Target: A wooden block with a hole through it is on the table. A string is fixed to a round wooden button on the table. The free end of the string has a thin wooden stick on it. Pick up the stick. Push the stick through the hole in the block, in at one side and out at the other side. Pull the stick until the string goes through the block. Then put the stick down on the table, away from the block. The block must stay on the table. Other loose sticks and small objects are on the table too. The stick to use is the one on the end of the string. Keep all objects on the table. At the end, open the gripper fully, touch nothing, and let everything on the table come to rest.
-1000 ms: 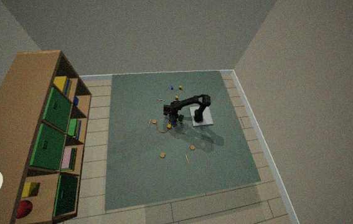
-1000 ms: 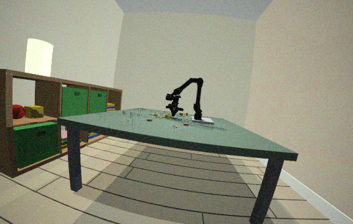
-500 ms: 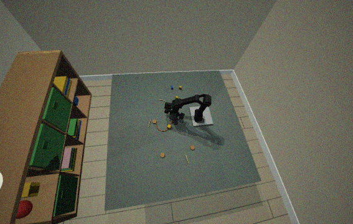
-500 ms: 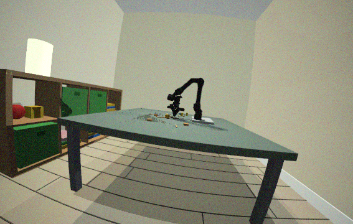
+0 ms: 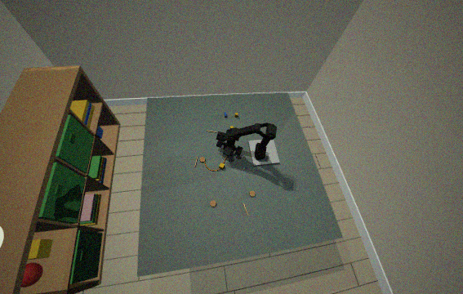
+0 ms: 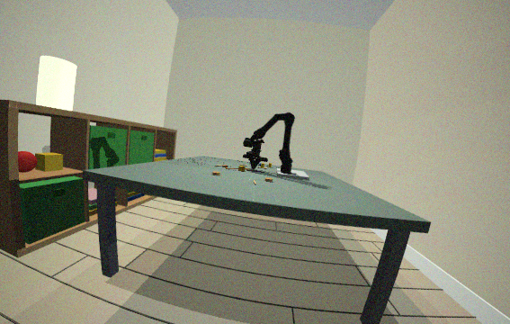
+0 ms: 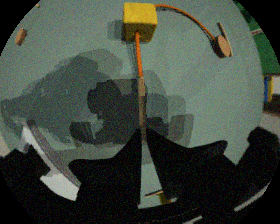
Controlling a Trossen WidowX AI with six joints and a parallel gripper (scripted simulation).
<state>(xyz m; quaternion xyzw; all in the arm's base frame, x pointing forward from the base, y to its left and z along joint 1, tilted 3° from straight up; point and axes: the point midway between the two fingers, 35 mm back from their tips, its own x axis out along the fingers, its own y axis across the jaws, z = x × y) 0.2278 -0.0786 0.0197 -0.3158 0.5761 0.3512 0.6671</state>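
Your stick (image 7: pixel 142 107) is pinched in the gripper (image 5: pixel 228 159) (image 6: pixel 255 168) (image 7: pixel 143 131), mid-frame in the wrist view, orange string (image 5: pixel 214 170) (image 7: pixel 139 60) trailing to the block (image 5: pixel 222 166) (image 6: pixel 242 168) (image 7: pixel 140 21) up top. Looks like you're gripping it to draw string through; button (image 5: pixel 202 159) (image 7: pixel 223 46) anchors it, upper right.

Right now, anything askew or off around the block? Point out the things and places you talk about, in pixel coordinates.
Nothing stands out. The block (image 5: pixel 222 166) (image 6: pixel 242 168) (image 7: pixel 140 22) sits on the table, string (image 5: pixel 213 170) (image 7: pixel 139 55) out both sides, and the gripper (image 7: pixel 143 131) holds the stick (image 7: pixel 142 102) clear of it.
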